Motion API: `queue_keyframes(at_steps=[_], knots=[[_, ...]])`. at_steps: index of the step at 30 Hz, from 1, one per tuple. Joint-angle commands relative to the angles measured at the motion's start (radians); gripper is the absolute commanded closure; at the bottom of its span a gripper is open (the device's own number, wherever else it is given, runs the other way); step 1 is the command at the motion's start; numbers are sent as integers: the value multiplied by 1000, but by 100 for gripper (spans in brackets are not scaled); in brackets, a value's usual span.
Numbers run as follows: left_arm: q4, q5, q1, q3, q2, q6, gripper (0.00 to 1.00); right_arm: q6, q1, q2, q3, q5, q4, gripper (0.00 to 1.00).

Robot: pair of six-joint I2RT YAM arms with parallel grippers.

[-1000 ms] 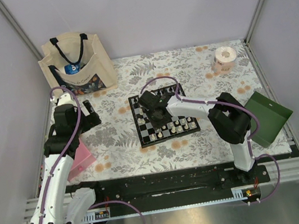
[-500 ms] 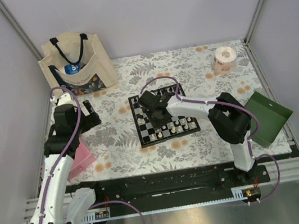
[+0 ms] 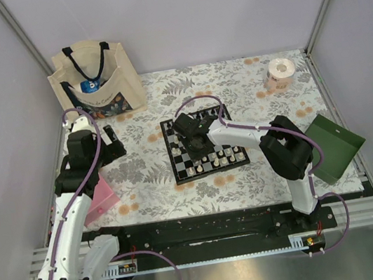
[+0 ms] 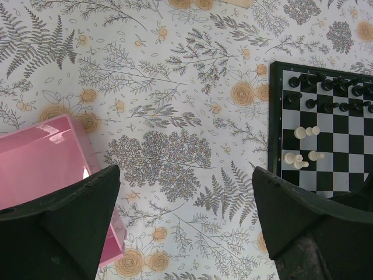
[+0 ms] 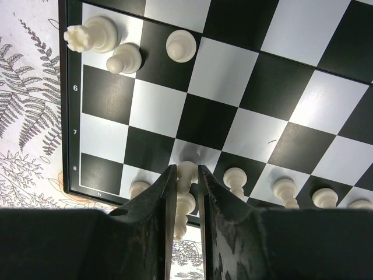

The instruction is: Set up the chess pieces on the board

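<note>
- Left gripper (image 4: 186, 175): spread wide, holding nothing, beside one pink box (image 4: 41, 157).
- Right gripper (image 5: 186, 174): narrow, pinching one cream piece (image 5: 187, 170).
- Many other cream pieces (image 5: 125, 58) are clustered on the board (image 5: 221, 70).

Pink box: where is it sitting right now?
In the top view, the pink box lies at the tablecloth's left edge, beside the left arm and left of the chessboard; the left wrist view shows it lower left.

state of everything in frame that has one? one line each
Black-and-white chequered chessboard: lying flat, partly set up.
Right gripper: shut on a cream-white plastic chess piece by the chessboard's edge.
Left gripper: open, empty, over the flowered tablecloth.
Beige fabric tote bag: upright, mouth open.
White paper roll: standing on end.
</note>
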Motion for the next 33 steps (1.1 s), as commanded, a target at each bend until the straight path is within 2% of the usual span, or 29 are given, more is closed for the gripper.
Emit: queue_keyframes(at_steps=[1,7,19,25,33], knots=[[39,12,6,1,-12,7,1,3,10,0,30,-16,10,72],[39,15,6,0,-12,4,1,7,8,8,39,-16,10,66],[39,12,6,-2,-14,6,1,-20,10,-35,82,24,-12,64],[38,10,4,0,-16,7,1,-30,4,-62,126,62,-18,50],[38,10,6,0,-17,7,1,-34,-33,15,220,42,-27,50]])
